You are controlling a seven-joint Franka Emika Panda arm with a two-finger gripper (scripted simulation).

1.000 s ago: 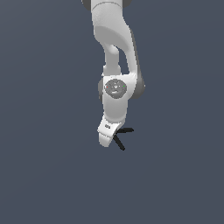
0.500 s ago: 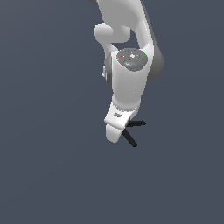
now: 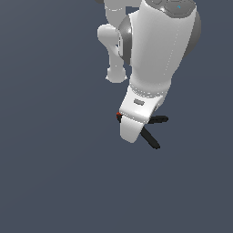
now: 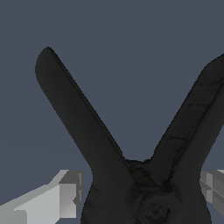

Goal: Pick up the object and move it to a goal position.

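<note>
The object is a small black spring clamp (image 3: 154,130) with two thin splayed handles and an orange-red jaw tip (image 3: 119,115). In the exterior view the white gripper (image 3: 135,124) covers its middle, so only the handles and the tip show on either side. In the wrist view the clamp (image 4: 131,175) fills the picture as a dark V. A grey fingertip (image 4: 63,194) presses one flank and the other fingertip (image 4: 214,187) sits against the opposite flank. The gripper (image 4: 140,205) is shut on the clamp's body.
The large white arm (image 3: 161,45) hangs down from the top of the exterior view. Around it there is only a plain dark grey-blue ground (image 3: 54,173). No goal marker shows.
The arm looms larger and has shifted toward the exterior view's right. The clamp has travelled with the gripper, still between the fingers.
</note>
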